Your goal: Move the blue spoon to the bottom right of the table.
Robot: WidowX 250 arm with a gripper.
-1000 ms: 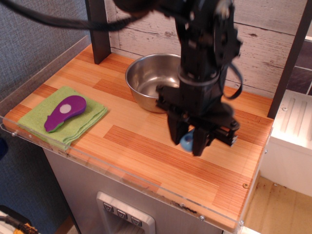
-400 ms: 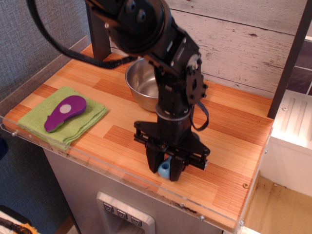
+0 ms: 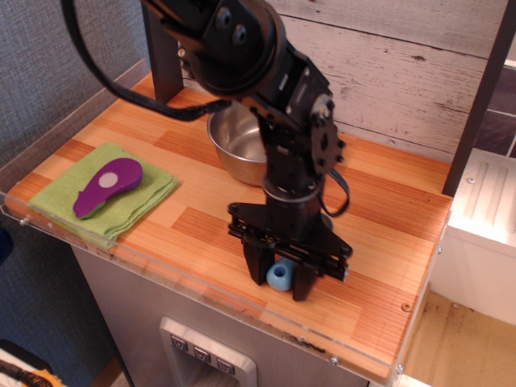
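Note:
The blue spoon point(image 3: 280, 276) shows only as a light-blue chunky end, low on the wooden table point(image 3: 379, 266) near its front edge, right of centre. My gripper point(image 3: 280, 282) points straight down over it, one black finger on each side. The jaws stand slightly apart, with the spoon between them at table level. The spoon's grey bowl is hidden behind the fingers.
A large steel bowl point(image 3: 234, 141) stands at the back, behind my arm. A purple eggplant toy point(image 3: 108, 185) lies on a green cloth point(image 3: 141, 201) at the front left. A clear acrylic rim point(image 3: 201, 302) runs along the table's front edge.
My gripper came down and forward-left with the spoon from mid-air to the tabletop, then shifted slightly right. The fingers now stand a little wider around the spoon.

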